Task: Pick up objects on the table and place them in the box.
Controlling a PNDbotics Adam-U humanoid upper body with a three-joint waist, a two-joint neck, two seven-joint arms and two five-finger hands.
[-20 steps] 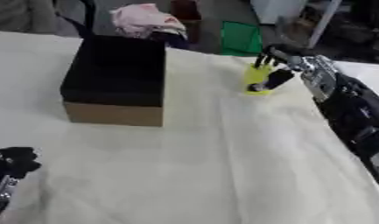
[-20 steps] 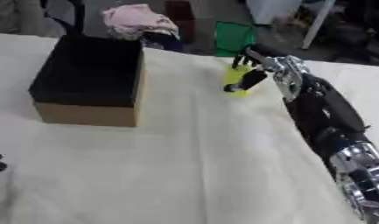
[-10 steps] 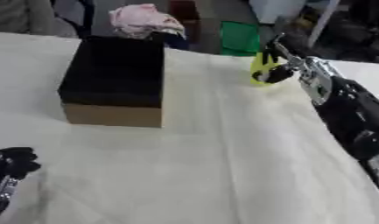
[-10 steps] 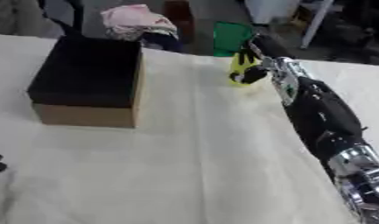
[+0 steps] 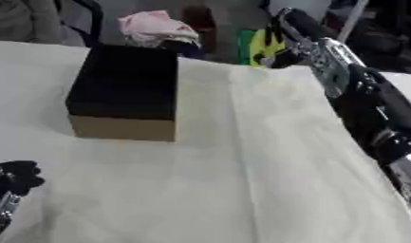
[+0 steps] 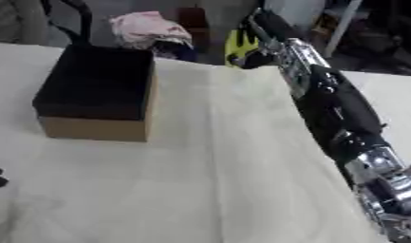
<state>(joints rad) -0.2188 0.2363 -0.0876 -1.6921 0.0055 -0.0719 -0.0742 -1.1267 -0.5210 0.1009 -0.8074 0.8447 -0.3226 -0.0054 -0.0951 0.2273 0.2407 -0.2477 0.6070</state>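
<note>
An open cardboard box (image 5: 125, 90) with a dark inside stands on the left half of the white cloth-covered table (image 5: 241, 166). My right hand (image 5: 293, 34) is raised over the table's far edge, right of the box, shut on a yellow object (image 5: 266, 45) that hangs clear of the cloth. My right arm (image 6: 333, 104) stretches back along the right side. At the lower left corner my left hand (image 5: 15, 176) rests open and holds nothing.
Beyond the far edge a pink cloth (image 5: 154, 26) lies on a dark chair, and a green thing (image 5: 244, 43) shows behind the yellow object. Wrinkled cloth covers the table between the box and my right arm.
My right hand has lifted the yellow object off the cloth and carried it upward and a little left, toward the far edge. The box and my left hand have stayed put.
</note>
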